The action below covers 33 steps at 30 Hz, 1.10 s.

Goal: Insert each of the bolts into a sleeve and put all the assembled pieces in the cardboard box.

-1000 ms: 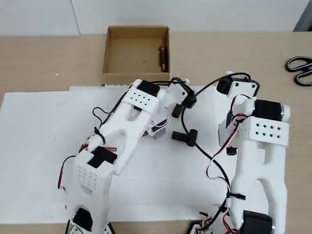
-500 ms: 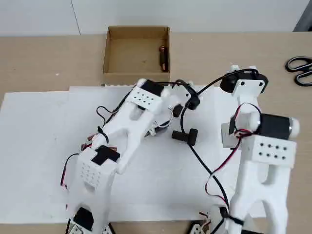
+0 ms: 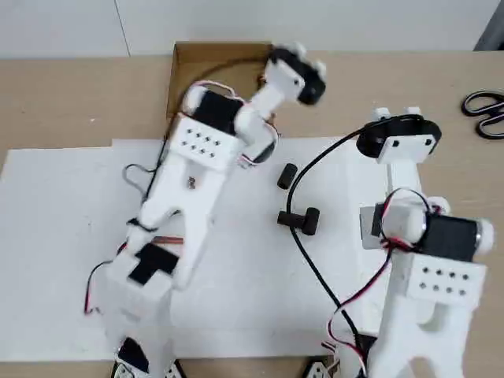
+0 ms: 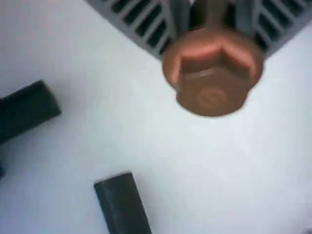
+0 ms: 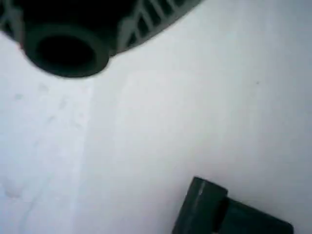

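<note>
My left gripper (image 4: 212,17) is shut on a copper bolt (image 4: 212,73), hex head outward, held above the white paper. Beneath it lie a black sleeve (image 4: 122,207) and another black piece (image 4: 24,112). In the high view the sleeve (image 3: 287,175) and two touching black sleeves (image 3: 299,219) lie mid-paper, and the left arm (image 3: 291,75) rises over the cardboard box (image 3: 213,55), covering its right side. My right gripper (image 5: 73,17) is shut on a black sleeve (image 5: 66,51), open end showing, above the paper near the two touching sleeves. The right arm's wrist (image 3: 398,142) stands right of the pieces.
White paper (image 3: 63,205) covers the table's middle. Scissors (image 3: 484,106) lie at the far right edge. A black cable (image 3: 315,268) runs across the paper between the arms.
The left arm has lifted and swung toward the box, uncovering the loose sleeve and hiding the box's right side. The right arm has risen and shifted a little to the right.
</note>
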Each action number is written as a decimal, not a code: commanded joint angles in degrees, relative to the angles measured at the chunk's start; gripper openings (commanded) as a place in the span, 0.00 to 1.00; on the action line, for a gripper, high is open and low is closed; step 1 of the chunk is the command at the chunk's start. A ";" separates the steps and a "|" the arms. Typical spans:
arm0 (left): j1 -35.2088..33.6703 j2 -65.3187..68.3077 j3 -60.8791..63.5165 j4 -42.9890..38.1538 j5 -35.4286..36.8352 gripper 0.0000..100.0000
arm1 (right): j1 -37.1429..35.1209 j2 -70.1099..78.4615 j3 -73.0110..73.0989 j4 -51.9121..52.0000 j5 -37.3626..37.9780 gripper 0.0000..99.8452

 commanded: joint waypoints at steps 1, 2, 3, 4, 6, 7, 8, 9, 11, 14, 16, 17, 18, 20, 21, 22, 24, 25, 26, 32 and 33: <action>-0.44 -10.73 2.24 1.49 5.10 0.01 | 0.40 -4.00 -1.49 0.22 0.62 0.00; -0.79 -12.31 4.09 1.49 5.45 0.01 | 0.40 -5.32 -1.49 0.22 0.62 0.00; -1.41 -13.98 6.29 1.49 5.36 0.01 | 0.40 -6.90 -1.49 -0.04 0.62 0.00; -1.93 -15.65 8.48 1.49 5.36 0.01 | 0.40 -8.48 -1.49 -0.22 0.62 0.00; -2.64 -19.43 12.70 1.49 5.63 0.01 | 0.40 -11.12 -1.49 -0.40 0.62 0.00; -2.99 -21.54 14.90 1.49 5.71 0.01 | 0.40 -12.35 -1.49 -0.57 0.62 0.00; -3.34 -23.91 17.01 1.49 5.89 0.01 | 0.40 -13.67 -1.49 -0.84 0.35 0.00; -3.69 -26.64 19.03 1.49 6.59 0.01 | 0.40 -14.81 -1.49 -1.27 0.18 0.00; -3.78 -32.53 22.46 1.41 9.93 0.01 | 0.40 -16.57 -1.32 -1.63 0.00 0.00; -3.52 -40.35 29.14 1.05 15.74 0.01 | 0.40 -19.38 2.20 -2.33 -4.04 0.00; -3.60 -44.84 34.24 0.44 20.40 0.01 | 0.40 -21.85 5.71 -2.42 -7.03 0.00; -3.78 -46.77 36.79 -0.18 23.03 0.01 | 0.31 -23.08 7.74 -2.42 -8.18 0.00; -3.78 -48.88 38.81 -0.26 25.49 0.01 | 0.13 -24.48 9.85 -2.51 -9.23 0.00; -3.78 -53.19 43.03 -0.44 29.89 0.01 | -1.63 -27.65 14.51 -4.62 -10.99 0.00; -3.78 -55.38 45.32 -0.62 31.74 0.01 | -2.51 -29.58 16.79 -5.76 -11.60 0.00; -3.69 -57.23 47.52 -1.05 33.41 0.01 | -3.38 -31.60 18.90 -6.73 -11.96 0.00; -3.78 -61.01 52.88 -4.22 36.04 0.01 | -6.81 -35.65 23.47 -9.01 -11.96 0.00; -3.78 -62.77 56.31 -6.68 36.84 0.01 | -9.01 -37.76 25.85 -10.24 -11.96 0.00; -3.87 -64.70 59.65 -9.14 37.54 0.01 | -11.21 -39.87 27.96 -11.21 -11.96 0.00; -3.78 -80.79 80.75 -25.49 41.76 0.01 | -20.79 -53.05 38.95 -16.84 -11.96 0.00; -3.78 -84.04 84.44 -28.57 41.85 0.01 | -21.58 -55.08 40.44 -17.54 -11.96 0.00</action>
